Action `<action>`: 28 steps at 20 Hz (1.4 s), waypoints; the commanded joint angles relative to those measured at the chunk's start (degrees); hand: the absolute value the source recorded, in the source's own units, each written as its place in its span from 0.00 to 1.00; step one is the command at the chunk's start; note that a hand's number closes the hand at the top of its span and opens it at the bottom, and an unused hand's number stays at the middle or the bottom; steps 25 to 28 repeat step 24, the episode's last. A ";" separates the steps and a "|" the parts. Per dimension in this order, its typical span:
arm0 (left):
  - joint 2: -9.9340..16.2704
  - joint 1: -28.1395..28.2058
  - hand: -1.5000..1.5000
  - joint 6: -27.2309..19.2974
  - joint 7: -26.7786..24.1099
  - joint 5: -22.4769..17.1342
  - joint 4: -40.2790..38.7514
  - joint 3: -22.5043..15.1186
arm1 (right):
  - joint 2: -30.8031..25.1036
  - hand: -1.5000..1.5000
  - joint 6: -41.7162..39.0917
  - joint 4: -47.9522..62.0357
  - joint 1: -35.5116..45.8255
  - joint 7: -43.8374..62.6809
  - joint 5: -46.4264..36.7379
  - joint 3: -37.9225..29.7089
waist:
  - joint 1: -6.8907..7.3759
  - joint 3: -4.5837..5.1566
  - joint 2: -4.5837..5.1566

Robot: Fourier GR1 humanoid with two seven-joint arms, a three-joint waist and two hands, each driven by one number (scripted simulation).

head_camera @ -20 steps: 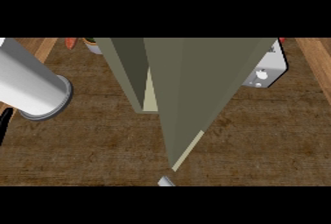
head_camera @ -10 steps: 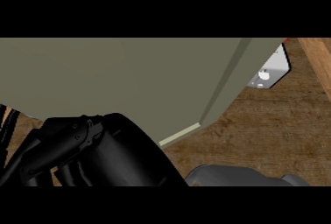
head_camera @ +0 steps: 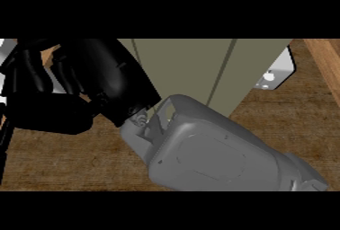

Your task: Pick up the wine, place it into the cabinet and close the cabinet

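Observation:
The olive-green cabinet (head_camera: 192, 67) fills the top middle, its single door lying between two seams. My right hand (head_camera: 100, 76) lies black across the cabinet's left side, its fingers (head_camera: 40, 72) loosely bent and holding nothing. Its grey forearm (head_camera: 212, 157) runs in from the lower right. No wine bottle shows anywhere. A thin dark strip at the left edge may be my left hand (head_camera: 4, 134); too little of it shows to read.
Brown wooden counter (head_camera: 66, 166) spreads below and right of the cabinet. A white object stands partly hidden behind the cabinet's right side. A lighter wooden beam (head_camera: 325, 58) runs along the upper right corner.
The cabinet door, edge-on a second ago, has swung round to face me flat. My right hand and forearm have come into view and moved up and left across the door.

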State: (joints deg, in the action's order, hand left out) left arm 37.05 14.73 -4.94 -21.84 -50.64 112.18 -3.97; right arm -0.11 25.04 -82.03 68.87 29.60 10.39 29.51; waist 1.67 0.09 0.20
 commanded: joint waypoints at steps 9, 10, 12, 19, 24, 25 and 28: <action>-0.54 -0.02 0.00 1.79 3.49 0.54 0.46 3.34 | -1.17 1.00 -10.72 22.01 0.32 -15.89 2.08 -10.00 | -0.02 -0.06 0.25; -2.40 -0.14 0.00 -0.77 2.88 2.99 2.06 1.21 | -0.98 1.00 -10.31 23.48 2.91 -15.23 1.76 -11.30 | -0.07 -0.06 0.18; -2.13 -4.49 0.00 0.85 2.82 2.20 -3.24 2.45 | -2.88 1.00 -13.17 24.60 1.54 -17.50 2.27 -11.32 | -0.77 -0.02 0.54; -2.81 -3.43 0.00 -0.87 4.78 2.68 0.20 1.27 | -6.09 1.00 -13.50 26.83 1.90 -19.19 -0.63 -11.82 | -0.66 -0.04 0.31; -3.70 -5.78 0.00 -0.81 4.82 2.37 -1.58 1.52 | -5.36 1.00 -14.06 28.26 1.33 -20.67 -1.35 -11.44 | -0.84 0.00 0.63; -3.70 -5.78 0.00 -0.81 4.82 2.37 -1.58 1.52 | -5.36 1.00 -14.06 28.26 1.33 -20.67 -1.35 -11.44 | -0.84 0.00 0.63; -3.70 -5.78 0.00 -0.81 4.82 2.37 -1.58 1.52 | -5.36 1.00 -14.06 28.26 1.33 -20.67 -1.35 -11.44 | -0.84 0.00 0.63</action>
